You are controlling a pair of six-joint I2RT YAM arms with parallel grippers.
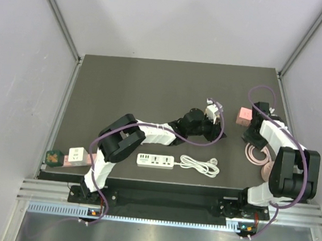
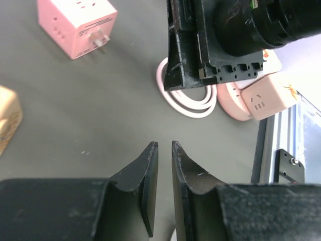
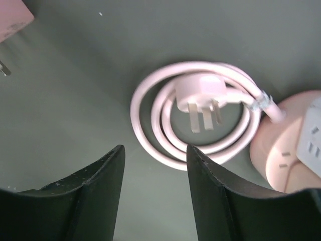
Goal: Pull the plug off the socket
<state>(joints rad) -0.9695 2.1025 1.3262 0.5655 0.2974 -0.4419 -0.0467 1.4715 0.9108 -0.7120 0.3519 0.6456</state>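
Observation:
A pink three-pin plug (image 3: 200, 95) lies loose, pins showing, inside its coiled pink cord (image 3: 150, 130). The cord runs to a round pink socket (image 3: 281, 150) that carries a pale cube adapter (image 3: 313, 145). The coil (image 1: 256, 154) lies at the table's right side. My right gripper (image 3: 153, 150) hangs open just above the coil, empty. A pink cube socket (image 2: 75, 25) with bare prongs lies apart, left of the coil. My left gripper (image 2: 164, 145) hovers over bare table facing the right arm. Its jaws are almost shut with a thin gap, nothing between the tips.
A white power strip (image 1: 155, 160) with its white cord (image 1: 199, 165) lies near the front edge. A white cube (image 1: 76, 155) and a green-brown cube (image 1: 55, 157) sit at the front left corner. A tan object (image 2: 6, 120) shows at the left wrist view's edge.

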